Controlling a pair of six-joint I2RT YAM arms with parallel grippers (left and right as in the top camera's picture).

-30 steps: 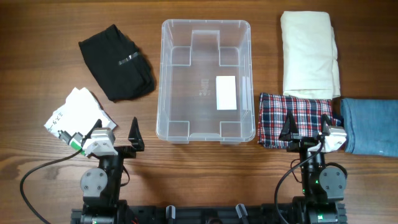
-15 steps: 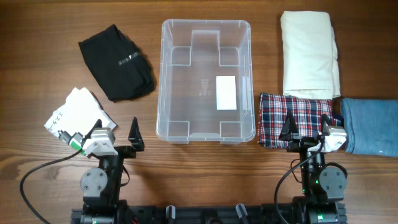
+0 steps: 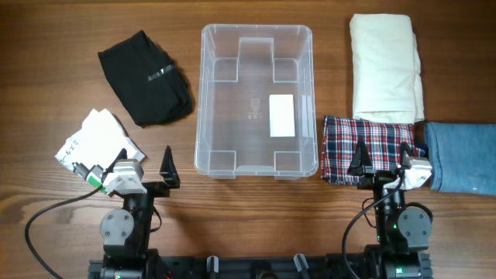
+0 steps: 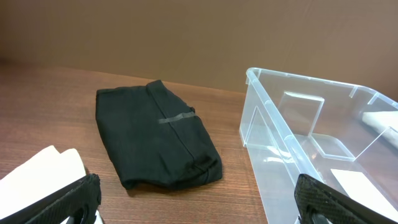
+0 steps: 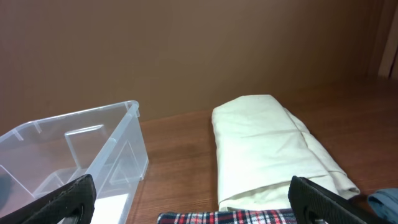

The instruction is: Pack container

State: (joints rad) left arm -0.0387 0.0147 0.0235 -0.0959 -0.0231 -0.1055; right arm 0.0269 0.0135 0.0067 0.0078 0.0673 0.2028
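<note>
Sitting mid-frame in the overhead view, the clear bin (image 3: 200, 93) has a black garment (image 3: 147, 77) at upper left and a white bundle (image 3: 93, 139) at lower left. Cream cloth (image 3: 385, 66) lies upper right. Plaid cloth (image 3: 364, 143) lies just beside the bin's lower right corner, with blue cloth (image 3: 465, 155) further right. Near the bottom edge, the left gripper (image 3: 147, 167) and right gripper (image 3: 382, 167) stand spread wide, holding nothing.
</note>
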